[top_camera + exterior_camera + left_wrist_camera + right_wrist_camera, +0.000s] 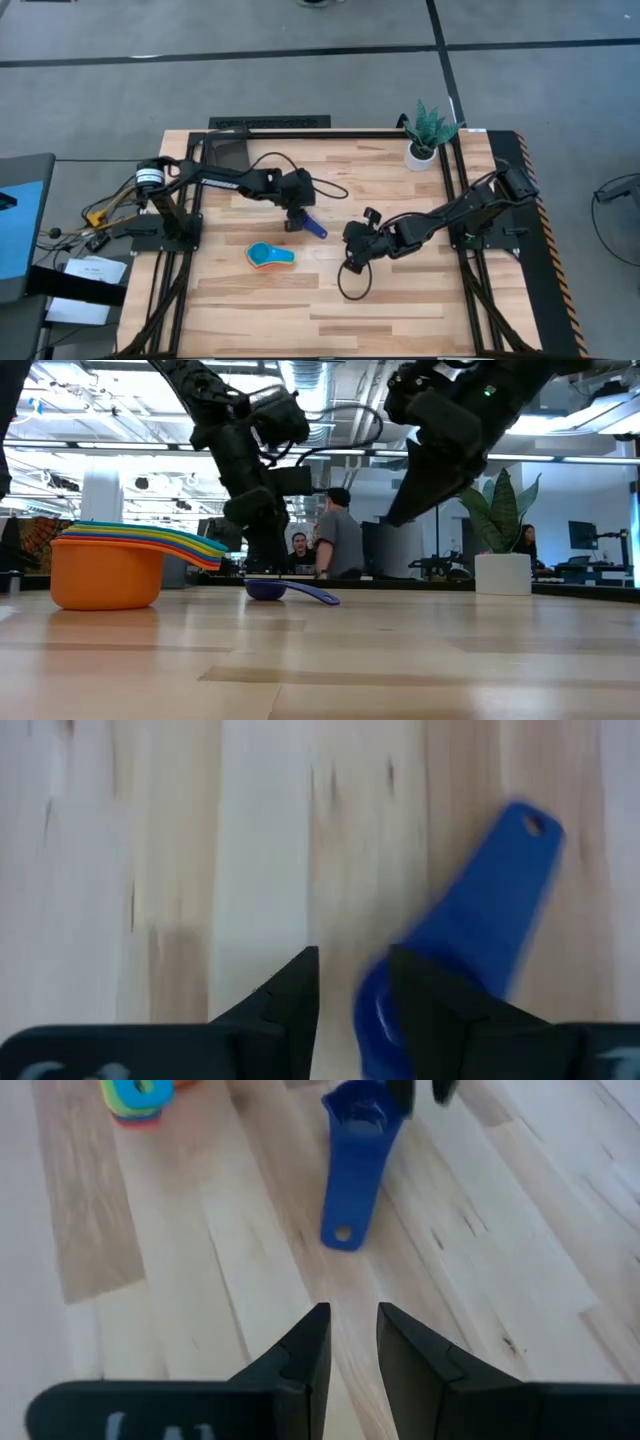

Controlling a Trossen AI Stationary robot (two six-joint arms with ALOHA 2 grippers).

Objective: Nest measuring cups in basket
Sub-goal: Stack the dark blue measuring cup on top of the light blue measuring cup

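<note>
A: Left gripper (293, 222) status?

B: Down at the table, fingers a little apart, straddling the bowl edge of the dark blue cup (313, 226). One finger (425, 995) overlapped the bowl; couldn't tell if it pinched. The handle pointed away from it toward the right gripper (352, 251).

A: And the right one?

B: Hovered off the table, fingers close together with a narrow gap, nothing between them. The dark blue cup lay just ahead of its tips, handle end nearest.

A: Other cups?

B: Nested stack (270, 256), orange outermost, light blue on top, sat on the bare wood beside the left gripper, well apart from the dark blue cup.

A: Basket?

B: Dark basket (226, 152) behind the left gripper, at the table's far edge.

A: Obstructions?

B: White plant pot (421, 154) far off in the corner. A black cable looped under the right gripper.
</note>
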